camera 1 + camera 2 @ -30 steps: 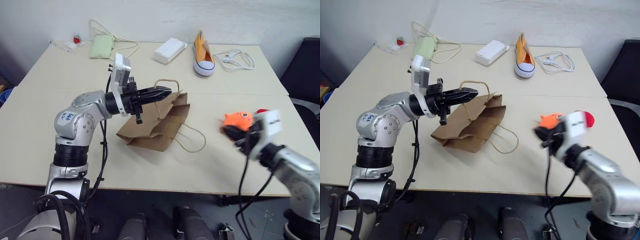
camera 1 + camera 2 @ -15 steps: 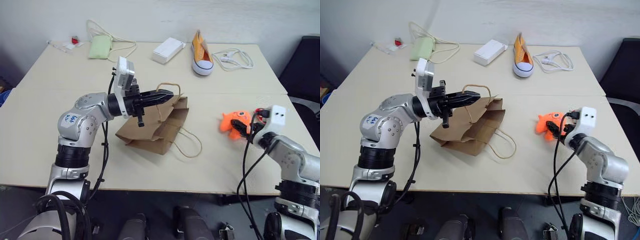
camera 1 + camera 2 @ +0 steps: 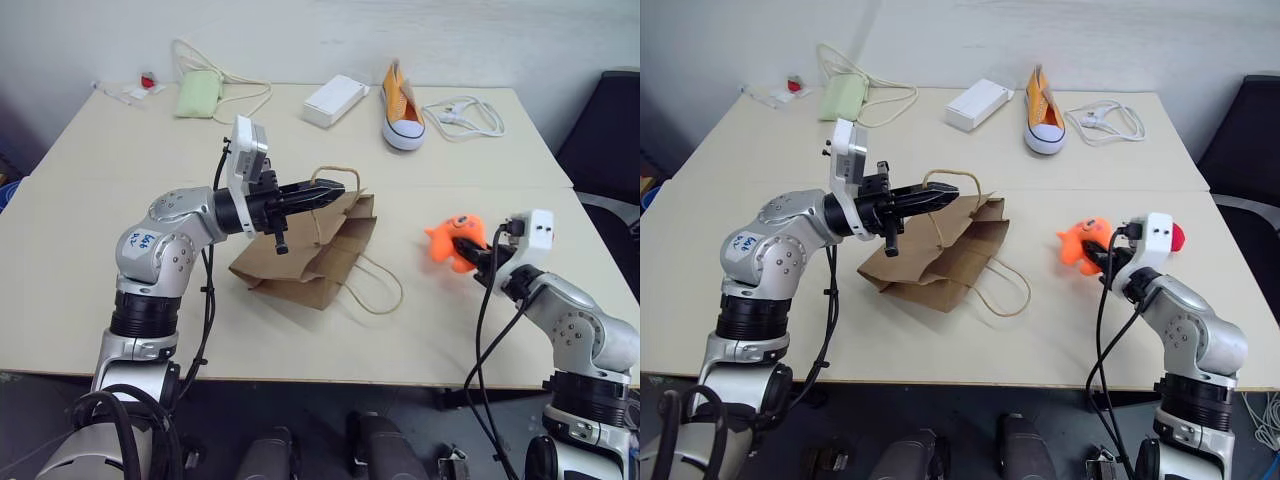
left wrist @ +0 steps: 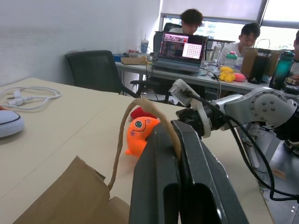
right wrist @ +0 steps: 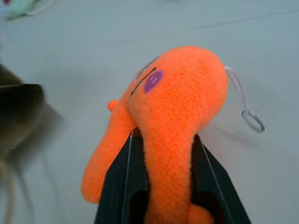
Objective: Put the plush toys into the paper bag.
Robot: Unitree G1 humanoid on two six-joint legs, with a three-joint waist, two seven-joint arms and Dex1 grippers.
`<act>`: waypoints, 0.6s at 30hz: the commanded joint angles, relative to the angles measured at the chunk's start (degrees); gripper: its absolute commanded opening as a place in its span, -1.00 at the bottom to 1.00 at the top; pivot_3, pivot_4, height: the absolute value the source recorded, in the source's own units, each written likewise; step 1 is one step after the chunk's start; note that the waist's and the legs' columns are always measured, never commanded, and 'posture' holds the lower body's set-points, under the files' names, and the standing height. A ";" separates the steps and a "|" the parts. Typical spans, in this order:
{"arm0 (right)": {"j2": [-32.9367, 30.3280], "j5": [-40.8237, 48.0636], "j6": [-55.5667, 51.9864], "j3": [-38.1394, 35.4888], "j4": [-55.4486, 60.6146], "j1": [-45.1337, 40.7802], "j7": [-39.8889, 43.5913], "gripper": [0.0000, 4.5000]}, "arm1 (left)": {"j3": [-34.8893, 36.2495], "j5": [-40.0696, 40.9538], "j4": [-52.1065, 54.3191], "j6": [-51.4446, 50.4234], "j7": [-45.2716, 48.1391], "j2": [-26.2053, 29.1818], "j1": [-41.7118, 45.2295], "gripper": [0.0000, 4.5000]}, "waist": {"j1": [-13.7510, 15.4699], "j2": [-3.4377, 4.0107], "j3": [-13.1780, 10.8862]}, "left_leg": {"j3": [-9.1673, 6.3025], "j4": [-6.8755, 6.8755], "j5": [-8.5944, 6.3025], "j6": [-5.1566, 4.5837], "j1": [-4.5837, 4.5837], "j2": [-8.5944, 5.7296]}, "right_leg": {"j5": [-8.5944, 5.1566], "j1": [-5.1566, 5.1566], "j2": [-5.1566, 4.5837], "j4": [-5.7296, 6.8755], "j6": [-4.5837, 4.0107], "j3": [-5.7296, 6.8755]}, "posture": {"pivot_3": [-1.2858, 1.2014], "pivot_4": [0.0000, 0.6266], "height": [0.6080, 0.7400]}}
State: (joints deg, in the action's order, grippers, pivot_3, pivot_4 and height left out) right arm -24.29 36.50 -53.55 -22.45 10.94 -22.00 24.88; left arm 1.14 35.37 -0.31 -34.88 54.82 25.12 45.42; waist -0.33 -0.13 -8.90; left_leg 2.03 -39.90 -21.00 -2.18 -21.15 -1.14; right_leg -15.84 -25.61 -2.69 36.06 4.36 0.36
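Landmark: paper bag point(image 3: 310, 258), lying flat on the tabletop point(image 3: 120, 290), mouth toward the fish.
Left pincer point(image 3: 335, 187): clamped shut on the bag's upper handle point(image 4: 122, 135), lifting it.
Right pincer point(image 3: 466, 247): squeezed onto the orange fish point(image 3: 450, 241), held just off the tabletop, well to the right of the bag.
Fish handling: looks light, soft, squashy; a mid-body pinch suits it.
Fish axis: roughly level, head away from the bag.
Red toy point(image 3: 1177, 237): farther right of the bag, beyond the fish.
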 commanded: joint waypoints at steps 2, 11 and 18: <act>-0.22 8.39 -5.02 6.82 9.64 -2.87 4.76 -0.94 | 0.16 -0.63 1.29 1.94 0.75 0.44 -0.22 -1.00 | -0.03 0.01 0.00 | 0.00 0.00 0.00 0.00 0.01 0.02 | 0.00 -0.01 0.00 0.00 0.00 0.00 | 0.03 -0.52 1.00; -0.06 4.69 -3.80 19.14 9.48 -6.99 4.76 -0.94 | -0.60 -0.86 0.83 2.50 1.73 -0.29 0.74 -1.00 | 0.31 0.00 -0.01 | -0.09 -0.05 -0.02 -0.05 -0.09 -0.07 | 0.00 0.00 -0.09 -0.06 0.00 0.07 | 0.03 -0.52 1.00; 5.19 -7.73 4.06 31.95 -1.50 -15.67 3.40 -0.94 | -1.29 -0.57 0.91 2.34 2.30 -1.15 1.44 -1.00 | -0.27 0.00 -0.01 | -0.07 -0.04 -0.01 -0.03 -0.08 -0.04 | 0.00 -0.05 -0.05 -0.03 0.00 0.09 | 0.03 -0.52 1.00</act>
State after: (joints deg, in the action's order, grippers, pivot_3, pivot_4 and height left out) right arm -19.90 31.04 -52.72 8.57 10.34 -35.80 28.43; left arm -0.68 34.45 -0.74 -33.34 56.85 23.96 45.13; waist -0.60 -0.12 -8.91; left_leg 1.96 -39.94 -21.01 -2.21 -21.23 -1.18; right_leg -15.84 -25.67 -2.74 36.03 4.35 0.45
